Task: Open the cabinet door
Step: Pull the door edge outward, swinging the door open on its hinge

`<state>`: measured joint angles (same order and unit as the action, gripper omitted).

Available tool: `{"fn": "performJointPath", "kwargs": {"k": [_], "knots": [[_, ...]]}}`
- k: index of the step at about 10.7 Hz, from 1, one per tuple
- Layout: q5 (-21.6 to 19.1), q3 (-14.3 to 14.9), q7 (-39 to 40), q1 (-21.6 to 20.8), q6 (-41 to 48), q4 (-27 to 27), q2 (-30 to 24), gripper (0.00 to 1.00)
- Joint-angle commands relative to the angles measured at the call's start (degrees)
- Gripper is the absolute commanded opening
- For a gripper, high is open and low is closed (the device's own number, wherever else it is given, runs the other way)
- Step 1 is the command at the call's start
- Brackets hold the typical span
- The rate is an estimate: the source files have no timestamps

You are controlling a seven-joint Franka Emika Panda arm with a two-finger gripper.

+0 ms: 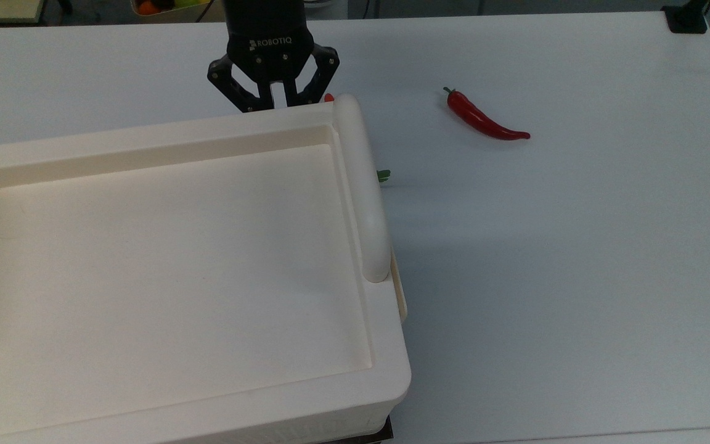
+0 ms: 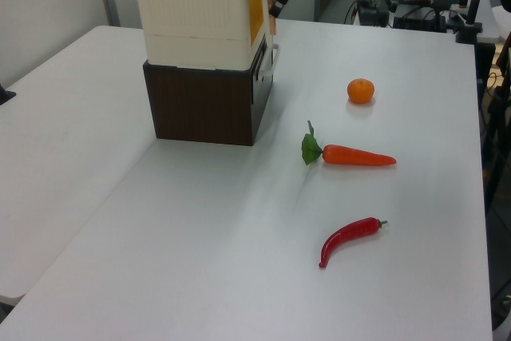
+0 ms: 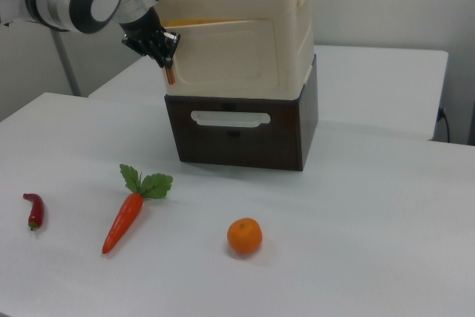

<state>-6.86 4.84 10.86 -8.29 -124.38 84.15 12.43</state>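
Right, working from the front of the right view to the back:

- An orange (image 3: 245, 236) is sitting nearest on the white counter (image 3: 356, 257).
- A carrot (image 3: 124, 218) is lying to the right view's left of the orange, leaves pointing away, and a red chilli (image 3: 33, 211) is lying further left, well apart from it.
- A dark brown base (image 3: 297, 135) with a white handle (image 3: 230, 119) is carrying the cabinet (image 3: 293, 31).
- The cabinet door (image 3: 230, 61) is standing slightly ajar on the cabinet's front, with an orange strip showing in the gap along its top edge.
- The gripper (image 3: 168, 63) is pinching the door's handle at the right view's left, fingers drawn close together on the reddish bar.
- Seen in the top view, the gripper (image 1: 273, 98) is dipping just behind the cabinet's far rim, beside the rounded bar (image 1: 361, 185).
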Motion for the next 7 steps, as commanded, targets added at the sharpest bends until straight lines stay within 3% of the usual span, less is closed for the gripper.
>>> {"fn": "performJointPath", "kwargs": {"k": [1, 2, 3, 7], "knots": [[0.0, 2.53, 3.71, 2.13, 10.62, 4.0, -2.75, 0.41], [0.09, 4.11, 5.73, 2.66, 14.04, 4.01, -3.45, 0.75], [0.52, 5.34, 6.97, 3.53, 17.12, 4.01, -4.07, 1.0], [0.97, 8.77, 10.58, 7.14, 27.14, 4.54, -7.41, 1.0]]}}
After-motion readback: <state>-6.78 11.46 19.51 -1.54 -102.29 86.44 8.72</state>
